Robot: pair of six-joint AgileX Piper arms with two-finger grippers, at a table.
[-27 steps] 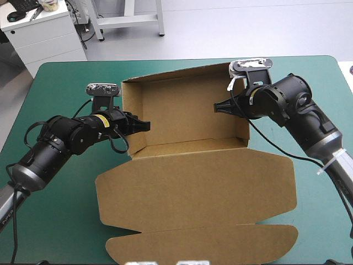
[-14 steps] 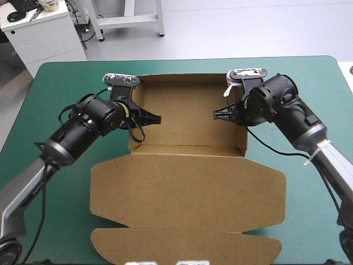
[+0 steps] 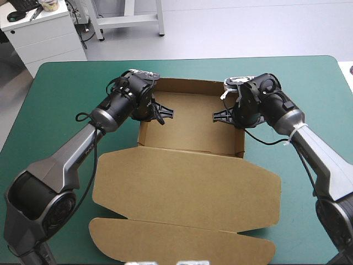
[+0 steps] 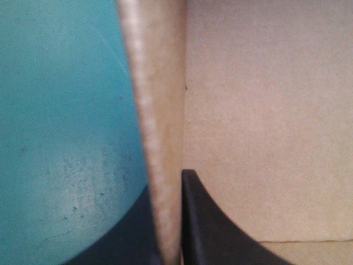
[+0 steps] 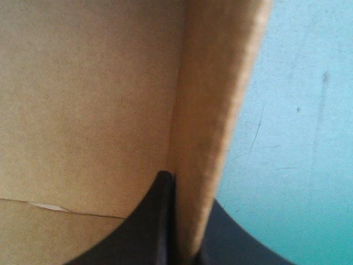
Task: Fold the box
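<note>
High view, upper middle: the left hand [image 3: 165, 115] is clamped on the left wall of the brown box [image 3: 187, 182], with one black finger inside and one outside over the teal-green bench [image 3: 60, 94]. The box's lid lies flat across the lower frame. Farther right, the right hand [image 3: 217, 117] clamps the right wall in the same way.

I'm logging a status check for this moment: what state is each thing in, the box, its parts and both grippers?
box: open tray, walls raised.
lid: lying flat, unfolded toward the near edge.
left wall: upright, pinched by the left gripper.
right wall: upright, pinched by the right gripper.
left gripper: shut on the box.
right gripper: shut on the box.
</note>
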